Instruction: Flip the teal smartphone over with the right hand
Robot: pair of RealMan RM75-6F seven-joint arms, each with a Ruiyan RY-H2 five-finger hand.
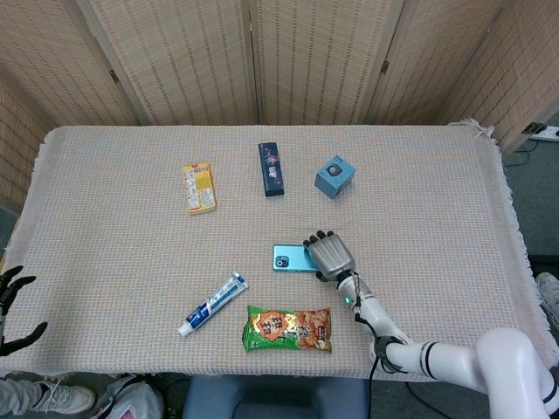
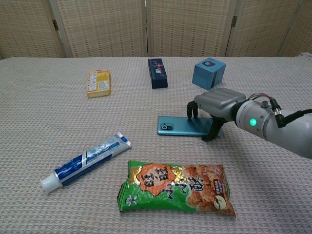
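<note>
- Your right hand point(image 2: 214, 103) arches over the right end of the phone point(image 2: 183, 126), with dark fingertips point(image 2: 191, 111) down at the far edge and the thumb down at the near edge, so it clasps the phone across its width.
- The phone lies flat on the woven tablecloth point(image 1: 105, 253), camera side up, with its lens at the left end, away from your hand.
- The snack bag point(image 2: 176, 188), sealed and green, lies nearer you than the phone, a little apart from it.
- The toothpaste tube point(image 2: 87, 161) lies to the left of the phone and nearer you, angled, cap end pointing away from the phone.
- The small blue box point(image 2: 208, 73) stands beyond the phone, behind your right hand; its lid is closed, so its contents are hidden.
- The dark slim box point(image 2: 157, 72) lies beyond the phone; the yellow box point(image 2: 98, 82) sits further left. Both are closed.
- Your left hand point(image 1: 12, 305) shows only at the table's edge, far left of the phone, holding nothing with its fingers apart.
</note>
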